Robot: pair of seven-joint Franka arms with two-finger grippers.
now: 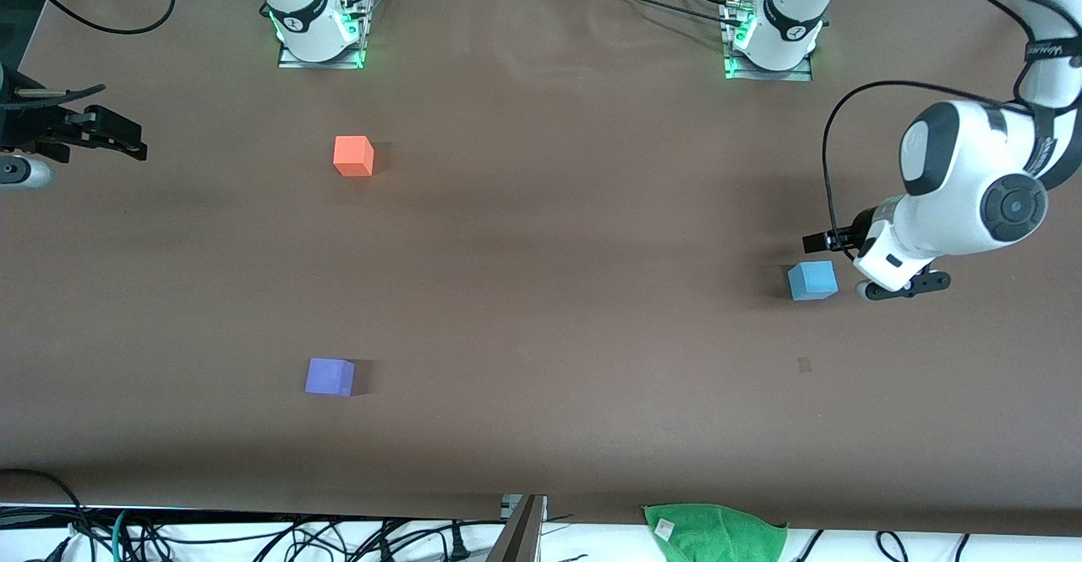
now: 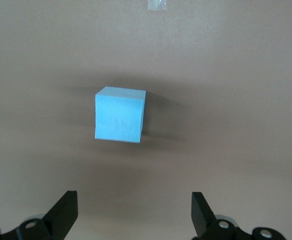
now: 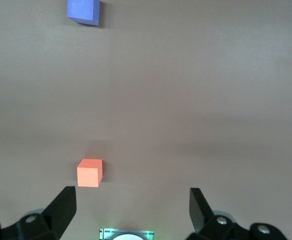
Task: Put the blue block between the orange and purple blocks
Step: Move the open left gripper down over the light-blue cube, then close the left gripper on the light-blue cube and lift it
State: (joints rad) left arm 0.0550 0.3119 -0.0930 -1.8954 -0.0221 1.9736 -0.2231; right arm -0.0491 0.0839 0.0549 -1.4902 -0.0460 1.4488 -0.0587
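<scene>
The sky-blue block (image 1: pixel 812 281) sits on the brown table near the left arm's end. My left gripper (image 1: pixel 845 262) is well above the table near it, open and empty. In the left wrist view the blue block (image 2: pixel 120 116) lies ahead of the open gripper (image 2: pixel 134 200), apart from both fingers. The orange block (image 1: pixel 353 156) sits toward the right arm's end, and the purple block (image 1: pixel 330 377) is nearer the front camera than it. My right gripper (image 1: pixel 122 120) waits open and empty at the right arm's end. The right wrist view shows its gripper (image 3: pixel 132 195), the orange block (image 3: pixel 89 173) and the purple block (image 3: pixel 83 11).
A green cloth (image 1: pixel 714 532) lies at the table's front edge. A small tape mark (image 1: pixel 804 365) is on the table nearer the front camera than the blue block. The arm bases (image 1: pixel 317 34) (image 1: pixel 769 38) stand along the table's back edge.
</scene>
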